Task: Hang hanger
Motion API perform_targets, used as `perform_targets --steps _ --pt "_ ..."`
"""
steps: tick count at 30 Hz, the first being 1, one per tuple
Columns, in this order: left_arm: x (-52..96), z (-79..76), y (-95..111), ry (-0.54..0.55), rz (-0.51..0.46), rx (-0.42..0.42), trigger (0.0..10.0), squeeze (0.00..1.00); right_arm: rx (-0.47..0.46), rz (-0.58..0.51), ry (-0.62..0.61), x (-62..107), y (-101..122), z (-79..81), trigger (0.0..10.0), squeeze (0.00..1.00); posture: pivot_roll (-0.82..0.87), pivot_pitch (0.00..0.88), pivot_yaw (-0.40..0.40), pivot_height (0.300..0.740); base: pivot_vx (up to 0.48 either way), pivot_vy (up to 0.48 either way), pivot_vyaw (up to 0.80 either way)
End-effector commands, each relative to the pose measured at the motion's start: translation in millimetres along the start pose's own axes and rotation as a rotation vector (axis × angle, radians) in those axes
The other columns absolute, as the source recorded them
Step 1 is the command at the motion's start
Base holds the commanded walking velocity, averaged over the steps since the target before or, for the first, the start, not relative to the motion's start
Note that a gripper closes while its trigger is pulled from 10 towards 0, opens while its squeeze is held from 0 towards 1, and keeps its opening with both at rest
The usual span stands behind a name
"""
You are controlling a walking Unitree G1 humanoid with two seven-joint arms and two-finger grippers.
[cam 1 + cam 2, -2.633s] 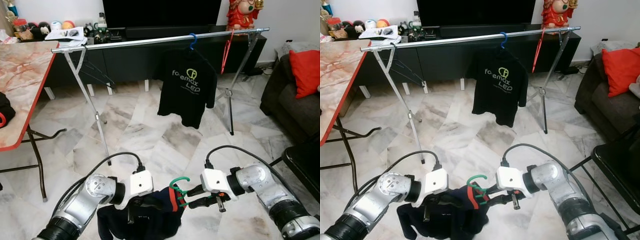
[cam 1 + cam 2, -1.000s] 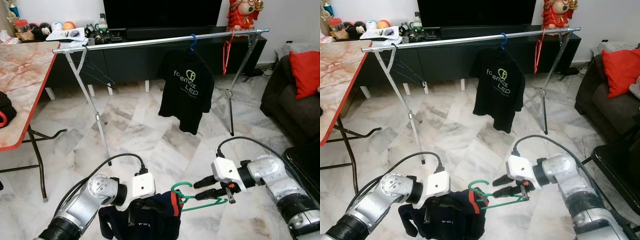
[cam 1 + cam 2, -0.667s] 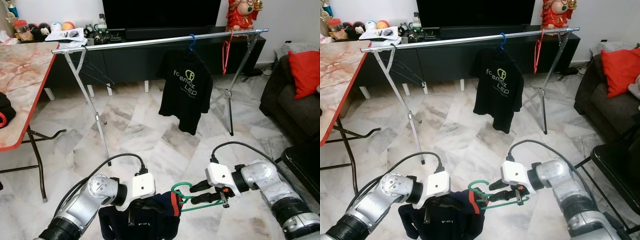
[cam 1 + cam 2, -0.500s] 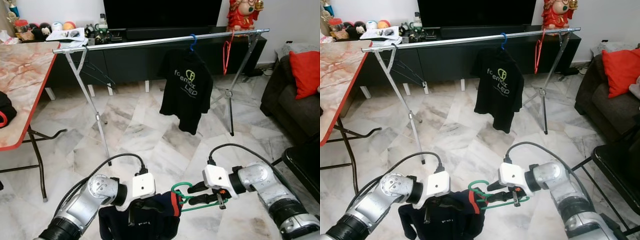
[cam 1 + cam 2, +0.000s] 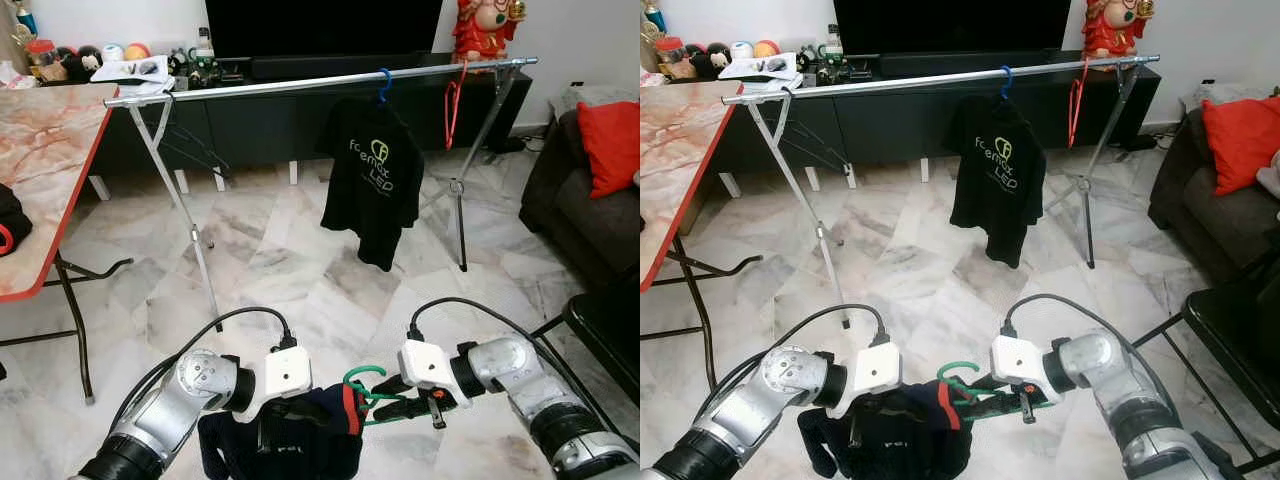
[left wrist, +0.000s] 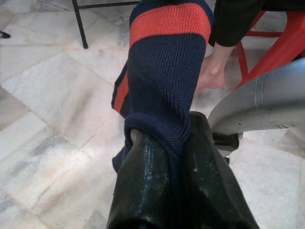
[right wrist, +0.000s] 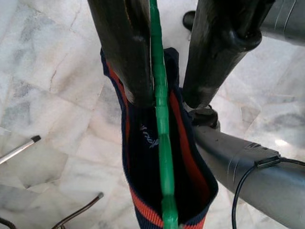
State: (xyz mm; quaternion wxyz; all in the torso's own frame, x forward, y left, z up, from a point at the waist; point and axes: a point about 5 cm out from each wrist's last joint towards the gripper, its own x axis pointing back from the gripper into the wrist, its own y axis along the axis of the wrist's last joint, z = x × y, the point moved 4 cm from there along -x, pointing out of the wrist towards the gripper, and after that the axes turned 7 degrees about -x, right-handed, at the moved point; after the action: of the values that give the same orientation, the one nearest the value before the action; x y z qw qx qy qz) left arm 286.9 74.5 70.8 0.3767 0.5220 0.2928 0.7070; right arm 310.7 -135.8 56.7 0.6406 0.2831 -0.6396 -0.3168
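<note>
Marble floor [image 5: 300, 270], rail [image 5: 300, 84] well ahead. Our left tool [image 6: 176, 157] pinches the navy garment [image 5: 300, 440]; right tool [image 7: 176, 52], fingers parted, straddles the green hanger [image 5: 375, 395]. Risk: hanger slips out.

Two silver robot arms reach in from the near edge, each ending in one gripper: the left gripper [image 5: 283, 412] and the right gripper [image 5: 392, 395]. One long metal clothes rail [image 5: 300, 83] crosses the far side of the room. Three hangers hook over it, one black hanger at the left end, one blue hanger [image 5: 384, 84] and one red hanger [image 5: 452, 105] further right, and one black T-shirt [image 5: 374, 180] hangs from the blue one. Near the grippers there is one green hanger [image 5: 368, 392] and one navy knitted garment [image 5: 290, 445] with an orange-red band. One marble-patterned table [image 5: 45, 150] stands on the left, and one red cushion [image 5: 609, 142] lies on one dark sofa [image 5: 570, 215] at the right
</note>
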Motion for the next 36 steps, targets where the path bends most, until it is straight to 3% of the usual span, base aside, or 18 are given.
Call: perform_targets --steps 1,5,6,7,9,11,12,13,15,17,28,29,30,31,33,34,36 --pt "0.6 3.2 4 0.005 -0.008 -0.018 10.0 0.00 -0.010 0.016 0.018 -4.7 -6 5.0 10.0 0.00 -0.05 0.084 -0.014 0.740 0.000 0.000 0.00" --pt "0.5 3.1 4 0.005 -0.007 -0.018 10.0 0.00 -0.020 0.005 0.017 -7.5 -6 6.0 10.0 0.00 -0.05 0.085 -0.014 0.740 0.000 0.000 0.00" --pt "0.3 3.1 4 0.006 -0.008 -0.018 10.0 0.00 -0.022 0.002 0.016 -8.9 -6 6.5 5.1 0.00 -0.05 0.086 -0.014 0.740 0.000 0.000 0.00" --pt "0.2 3.1 5 0.006 -0.008 -0.018 10.0 0.00 -0.024 -0.001 0.015 -9.6 -6 6.5 5.1 0.00 -0.05 0.086 -0.014 0.740 0.000 0.000 0.00" --pt "-0.1 3.1 5 0.007 -0.008 -0.019 10.0 0.00 -0.027 -0.007 0.009 -11.1 -6 6.3 4.0 0.00 -0.04 0.086 -0.014 0.740 0.000 0.000 0.00" --pt "-0.2 3.1 5 0.007 -0.009 -0.019 10.0 0.00 -0.027 -0.007 0.006 -12.4 -6 6.4 4.0 0.00 -0.05 0.087 -0.013 0.740 0.000 0.000 0.00" --pt "-0.3 3.1 5 0.007 -0.009 -0.019 10.0 0.00 -0.028 -0.007 0.003 -13.3 -6 6.4 4.8 0.00 -0.04 0.087 -0.014 0.740 0.000 0.000 0.00" --pt "-0.4 3.1 5 0.006 -0.009 -0.020 10.0 0.00 -0.029 -0.007 0.001 -13.8 -6 6.5 4.8 0.00 -0.04 0.087 -0.014 0.740 0.000 0.000 0.00" --pt "-0.5 3.5 5 0.008 -0.009 -0.020 10.0 0.00 -0.031 -0.008 -0.006 -15.2 -7 6.5 8.1 0.00 -0.04 0.088 -0.014 0.740 0.000 0.000 0.00" --pt "-0.6 3.4 5 0.009 -0.009 -0.020 10.0 0.00 -0.031 -0.007 -0.023 -16.4 -7 5.3 10.0 0.00 -0.04 0.088 -0.015 0.740 0.000 0.000 0.00" --pt "-1.4 3.4 6 0.010 -0.011 -0.019 10.0 0.00 -0.034 0.014 -0.047 -20.1 -11 4.8 10.0 0.00 -0.04 0.089 -0.018 0.740 0.000 0.000 0.00" --pt "-1.4 3.4 6 0.011 -0.012 -0.019 10.0 0.00 -0.038 0.015 -0.050 -20.7 -12 4.7 9.6 0.00 -0.04 0.090 -0.018 0.740 0.000 0.000 0.00" --pt "-1.4 3.4 6 0.011 -0.012 -0.019 10.0 0.00 -0.042 0.014 -0.055 -21.2 -12 4.5 7.3 0.00 -0.04 0.090 -0.018 0.740 0.000 0.000 0.00" --pt "-1.4 3.4 6 0.011 -0.012 -0.019 10.0 0.00 -0.042 0.014 -0.055 -21.2 -12 4.5 7.3 0.00 -0.04 0.090 -0.018 0.740 0.000 0.000 0.00" --pt "-1.3 3.3 6 0.012 -0.011 -0.019 10.0 0.00 -0.044 0.015 -0.058 -21.4 -12 4.2 1.4 0.00 -0.04 0.090 -0.018 0.740 0.000 0.000 0.00" --pt "-1.3 3.3 6 0.012 -0.011 -0.019 10.0 0.00 -0.044 0.015 -0.058 -21.4 -12 4.2 1.4 0.00 -0.04 0.090 -0.018 0.740 0.000 0.000 0.00" --pt "-0.4 4.0 5 0.014 -0.007 -0.020 10.0 0.00 -0.055 0.013 -0.073 -21.9 -13 2.9 0.0 0.00 -0.04 0.091 -0.018 0.740 0.000 0.000 0.00"
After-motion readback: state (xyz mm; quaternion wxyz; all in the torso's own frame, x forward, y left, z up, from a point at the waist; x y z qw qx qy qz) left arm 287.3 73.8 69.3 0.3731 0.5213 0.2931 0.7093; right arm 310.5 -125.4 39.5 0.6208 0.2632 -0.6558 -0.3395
